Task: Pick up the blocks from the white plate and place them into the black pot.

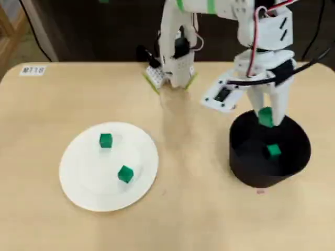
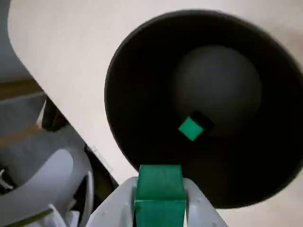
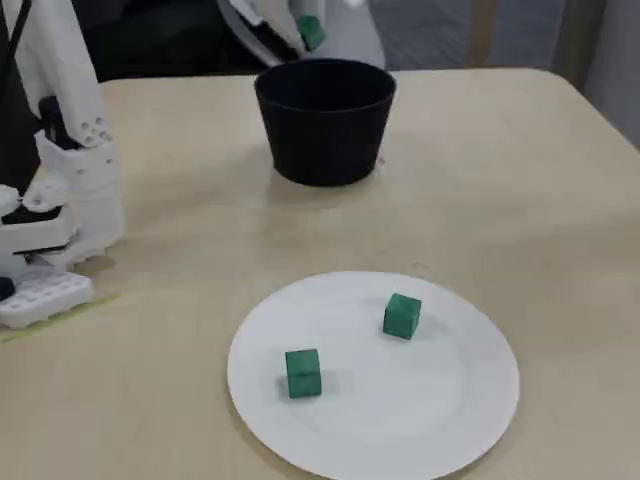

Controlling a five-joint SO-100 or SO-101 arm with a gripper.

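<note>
Two blocks (image 1: 105, 140) (image 1: 125, 173) wait on the white plate (image 1: 78, 178) at lower left, while the claw (image 2: 160, 208) holds a third block (image 2: 160, 191) over the black pot (image 2: 142, 71), probably to drop it.

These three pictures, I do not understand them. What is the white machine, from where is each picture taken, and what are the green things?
The white machine is a small robot arm with a two-finger pincer. One camera looks down from above, one rides on the pincer, and one stands beside the table. The pincer holds a green block above the black pot. Another block already lies inside the pot. Two more blocks wait on the white plate.
</note>
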